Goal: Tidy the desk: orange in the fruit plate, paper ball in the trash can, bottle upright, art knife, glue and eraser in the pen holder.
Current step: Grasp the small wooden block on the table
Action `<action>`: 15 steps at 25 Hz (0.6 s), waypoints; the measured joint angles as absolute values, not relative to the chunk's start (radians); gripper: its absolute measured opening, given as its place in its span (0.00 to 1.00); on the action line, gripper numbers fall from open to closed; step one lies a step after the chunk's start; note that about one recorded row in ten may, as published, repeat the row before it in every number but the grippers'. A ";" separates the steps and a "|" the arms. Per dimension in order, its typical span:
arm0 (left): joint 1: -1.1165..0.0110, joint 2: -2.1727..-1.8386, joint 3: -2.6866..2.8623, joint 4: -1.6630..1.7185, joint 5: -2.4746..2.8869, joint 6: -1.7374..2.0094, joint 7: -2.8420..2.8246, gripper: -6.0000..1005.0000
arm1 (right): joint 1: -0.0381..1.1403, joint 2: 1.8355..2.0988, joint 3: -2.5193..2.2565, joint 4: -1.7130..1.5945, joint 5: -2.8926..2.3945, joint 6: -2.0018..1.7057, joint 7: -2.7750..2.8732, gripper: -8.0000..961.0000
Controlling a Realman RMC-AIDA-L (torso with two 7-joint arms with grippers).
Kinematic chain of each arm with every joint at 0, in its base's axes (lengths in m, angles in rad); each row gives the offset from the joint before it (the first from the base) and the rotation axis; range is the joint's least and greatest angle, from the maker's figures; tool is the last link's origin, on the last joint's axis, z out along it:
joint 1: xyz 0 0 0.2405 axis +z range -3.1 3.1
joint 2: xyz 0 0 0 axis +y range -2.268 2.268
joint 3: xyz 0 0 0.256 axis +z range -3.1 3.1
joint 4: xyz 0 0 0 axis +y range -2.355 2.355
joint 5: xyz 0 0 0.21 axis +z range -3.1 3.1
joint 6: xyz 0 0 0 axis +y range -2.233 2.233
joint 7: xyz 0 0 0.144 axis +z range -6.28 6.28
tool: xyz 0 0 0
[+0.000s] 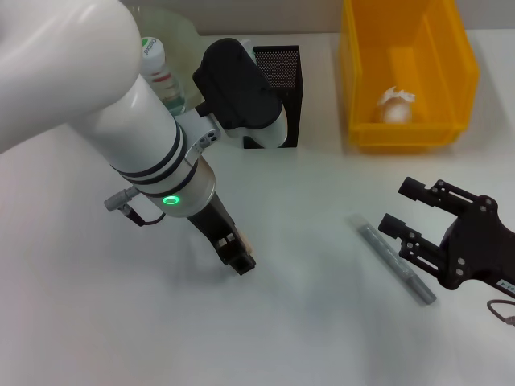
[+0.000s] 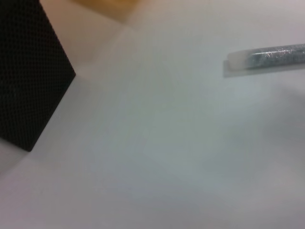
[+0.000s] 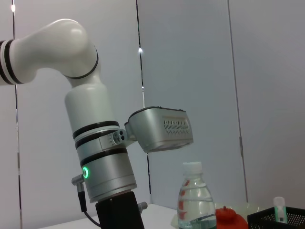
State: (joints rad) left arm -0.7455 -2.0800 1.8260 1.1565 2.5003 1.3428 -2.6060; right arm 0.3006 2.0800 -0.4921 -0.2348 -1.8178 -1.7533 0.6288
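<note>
Left hand (image 1: 238, 259) down on desk — glue (image 1: 396, 262) lies well apart.

Bright, even overhead light with soft shadows; the left wrist view is reasonably sharp.

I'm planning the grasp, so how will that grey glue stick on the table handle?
The glue looks slim and round, so a push would probably roll it. It appears rigid and likely light. Lying flat on the table, it may slip from a shallow pinch.
</note>
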 joint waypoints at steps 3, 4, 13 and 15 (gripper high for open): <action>-0.745 -2.080 1.829 1.153 2.499 1.342 -2.598 0.62 | 0.301 2.080 -0.491 -0.235 -1.818 -1.753 0.629 0.58; -0.745 -2.080 1.830 1.151 2.499 1.342 -2.597 0.62 | 0.301 2.080 -0.490 -0.235 -1.818 -1.753 0.629 0.58; -0.745 -2.080 1.838 1.148 2.499 1.332 -2.597 0.62 | 0.303 2.080 -0.486 -0.235 -1.818 -1.753 0.631 0.58; -0.746 -2.080 1.838 1.147 2.500 1.327 -2.597 0.62 | 0.304 2.080 -0.486 -0.235 -1.818 -1.753 0.631 0.58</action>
State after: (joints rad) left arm -0.7457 -2.0800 1.8377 1.1473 2.5000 1.3272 -2.5969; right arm 0.3036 2.0800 -0.4856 -0.2347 -1.8178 -1.7533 0.6306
